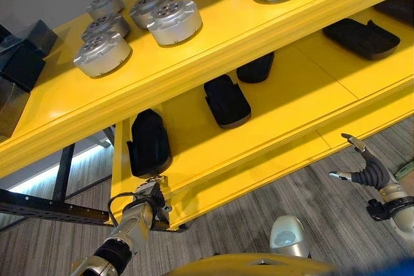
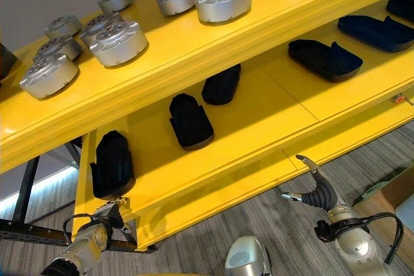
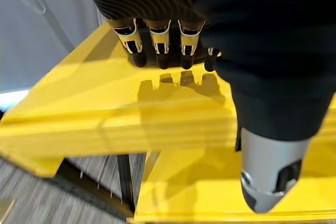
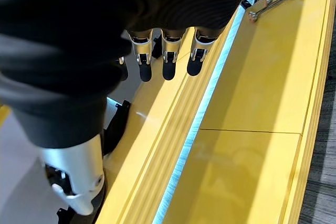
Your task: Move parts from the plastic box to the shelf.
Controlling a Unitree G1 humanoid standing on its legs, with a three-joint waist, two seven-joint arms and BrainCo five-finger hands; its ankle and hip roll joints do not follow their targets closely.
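Both hands hang empty with fingers released: the left hand (image 1: 152, 197) at the yellow shelf (image 1: 272, 114)'s near-left corner beside a black part (image 1: 149, 141), the right hand (image 1: 365, 169) near its front edge. A careless reach could knock that part off.

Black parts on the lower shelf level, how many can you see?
6: three towards the left end, three towards the right. More may be hidden beyond the right edge.
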